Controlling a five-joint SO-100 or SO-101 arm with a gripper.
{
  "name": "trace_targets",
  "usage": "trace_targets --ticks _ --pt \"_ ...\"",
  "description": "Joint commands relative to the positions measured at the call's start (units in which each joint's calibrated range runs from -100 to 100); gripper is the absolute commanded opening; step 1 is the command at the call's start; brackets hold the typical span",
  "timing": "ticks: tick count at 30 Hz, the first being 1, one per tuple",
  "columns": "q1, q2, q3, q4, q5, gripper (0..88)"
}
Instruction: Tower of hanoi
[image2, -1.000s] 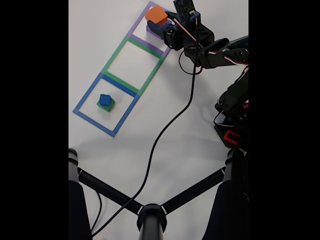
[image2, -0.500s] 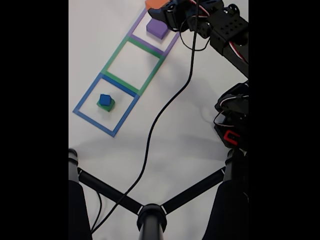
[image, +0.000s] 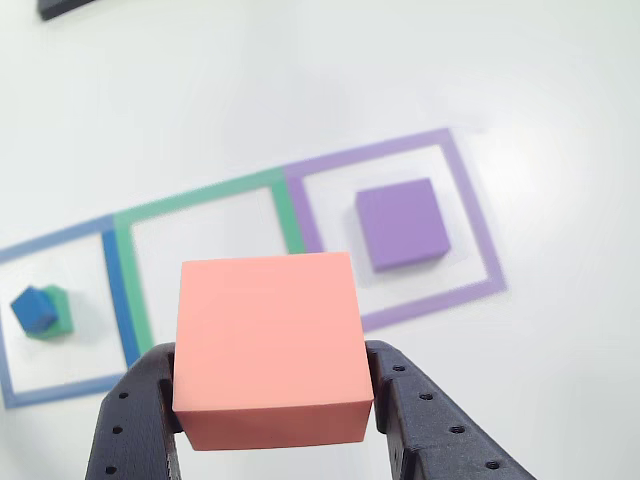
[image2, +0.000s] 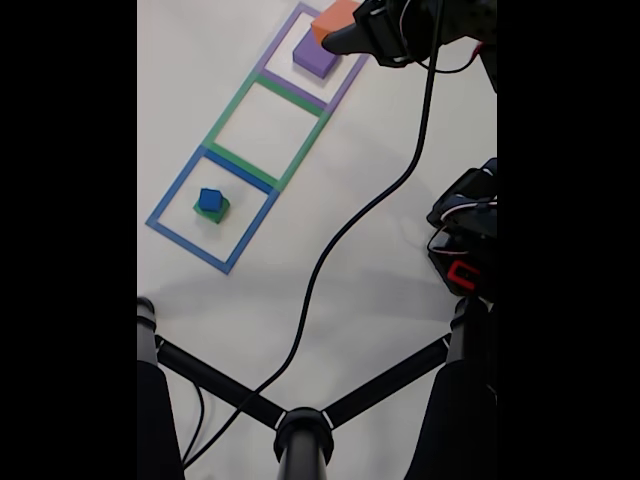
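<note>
End effector (image: 272, 415) clamped on orange cube (image: 268, 345), lifted above bench; best carried level toward green square outline (image: 205, 250), lowered centred.

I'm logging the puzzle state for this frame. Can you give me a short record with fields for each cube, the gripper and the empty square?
orange cube: lifted off the table, clamped between the gripper fingers
purple cube: alone inside the purple square outline
green cube: inside the blue square outline
dark blue cube: stacked on the green cube
green square outline: holds no cube
</note>
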Motion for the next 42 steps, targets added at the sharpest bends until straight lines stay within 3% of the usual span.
trace_targets --ticks 1,10,18,25,33,42 --pt "-3.05 -3.12 -7.14 5.64 0.59 15.4" --pt "-7.85 -5.92 -4.32 7.58 0.59 15.1" --pt "-9.76 -12.57 20.12 -8.52 0.59 15.1" --pt "-10.52 -17.22 45.02 -30.86 0.59 15.0" --pt "-11.44 -14.58 70.74 -64.05 0.59 15.4" --pt "-12.05 0.81 86.00 -99.01 0.59 15.2"
